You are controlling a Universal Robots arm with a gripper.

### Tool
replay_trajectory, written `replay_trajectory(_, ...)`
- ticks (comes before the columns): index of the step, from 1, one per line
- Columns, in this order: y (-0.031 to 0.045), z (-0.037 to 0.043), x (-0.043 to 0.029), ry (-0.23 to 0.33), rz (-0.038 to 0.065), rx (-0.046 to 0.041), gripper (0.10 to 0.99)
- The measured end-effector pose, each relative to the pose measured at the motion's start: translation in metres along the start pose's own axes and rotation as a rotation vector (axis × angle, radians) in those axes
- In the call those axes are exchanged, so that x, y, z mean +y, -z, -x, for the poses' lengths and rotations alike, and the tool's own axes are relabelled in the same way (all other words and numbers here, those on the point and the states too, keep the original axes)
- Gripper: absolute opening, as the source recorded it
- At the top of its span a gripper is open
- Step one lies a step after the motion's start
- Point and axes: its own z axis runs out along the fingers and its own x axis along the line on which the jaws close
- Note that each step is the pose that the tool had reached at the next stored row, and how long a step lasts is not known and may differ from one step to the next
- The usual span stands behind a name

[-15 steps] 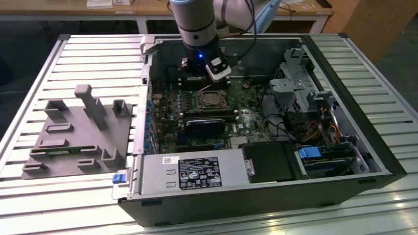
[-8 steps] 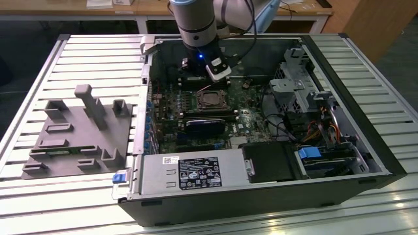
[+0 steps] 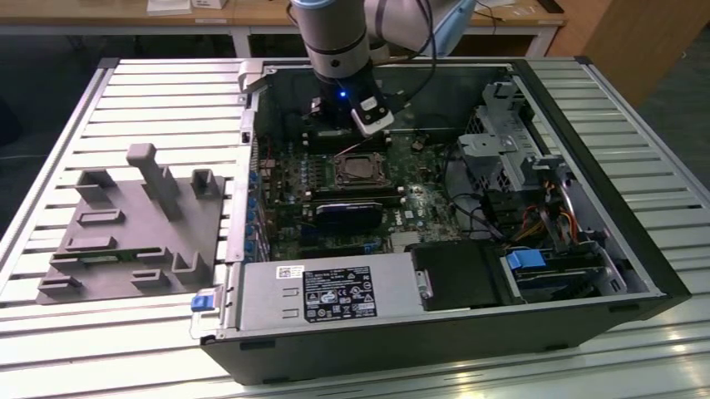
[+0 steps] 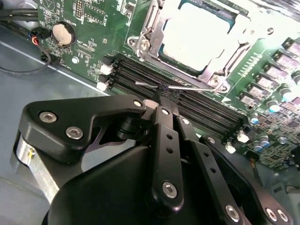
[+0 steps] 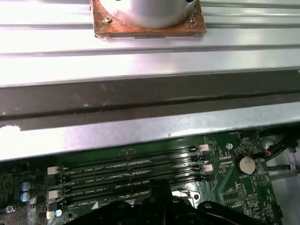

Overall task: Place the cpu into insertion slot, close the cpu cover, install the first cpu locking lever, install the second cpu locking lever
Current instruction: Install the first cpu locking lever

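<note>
The gripper is pinched shut on a thin wire locking lever just above the memory slots. The cpu sits in the insertion slot, beneath the lowered cpu cover.

Arm: one is reaching down into the case.
Gripper: one is hanging over the board.
Computer case: one is lying open.
Cpu: one is sitting in the socket.
Insertion slot: one is showing.
Cpu cover: one is framing the chip.
Memory slots: four are running side by side.
Coin battery: one is showing.
Power supply: one is showing.
Grey fixture: one is lying beside the case.
</note>
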Motion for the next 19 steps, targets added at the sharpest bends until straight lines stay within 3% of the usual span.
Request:
replay_trajectory(3, -0.002, 0.0022, 0.0012, -0.013, -0.004, -0.0038, 0.106)
replay_trajectory(10, -0.005, 0.0017, 0.0016, -0.089, -0.019, -0.0239, 0.106)
replay_trajectory(19, -0.0088, 0.0004, 0.0052, -0.146, -0.029, -0.0392, 0.106)
